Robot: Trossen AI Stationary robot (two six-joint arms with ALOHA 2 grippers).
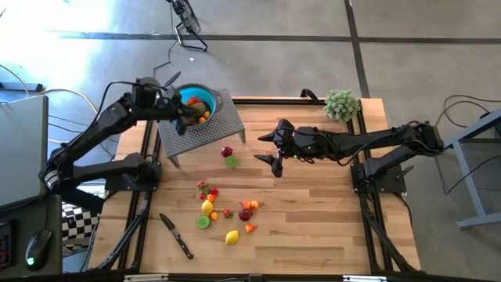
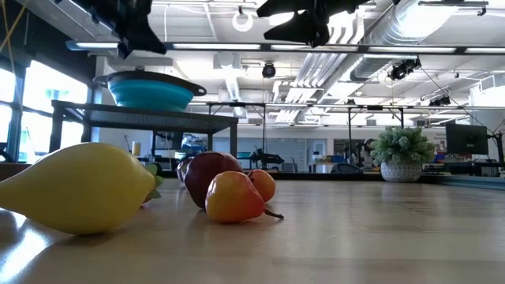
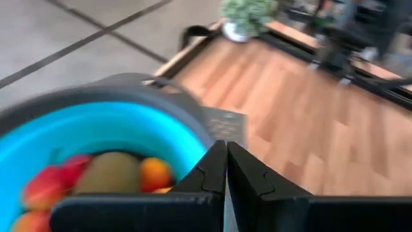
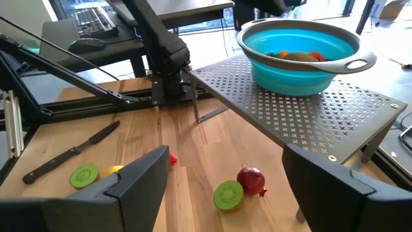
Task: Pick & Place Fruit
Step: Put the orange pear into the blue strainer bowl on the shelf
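While left gripper (image 3: 226,169) hangs closed, empty, over teal bowl (image 1: 205,96); right gripper (image 1: 275,149) wide, empty, mid-table.

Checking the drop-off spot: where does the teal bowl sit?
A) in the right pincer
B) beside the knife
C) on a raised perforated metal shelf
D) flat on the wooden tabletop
C: the teal bowl rests on the perforated metal shelf, raised on legs above the wooden table.

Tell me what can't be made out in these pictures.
- Fruit in the teal plastic bowl: rim hides most in right wrist view; blurred in left wrist view.
- Small fruits scattered on the wooden table: too small to identify in high view.
- Both grippers: cut off by the top edge in low view.
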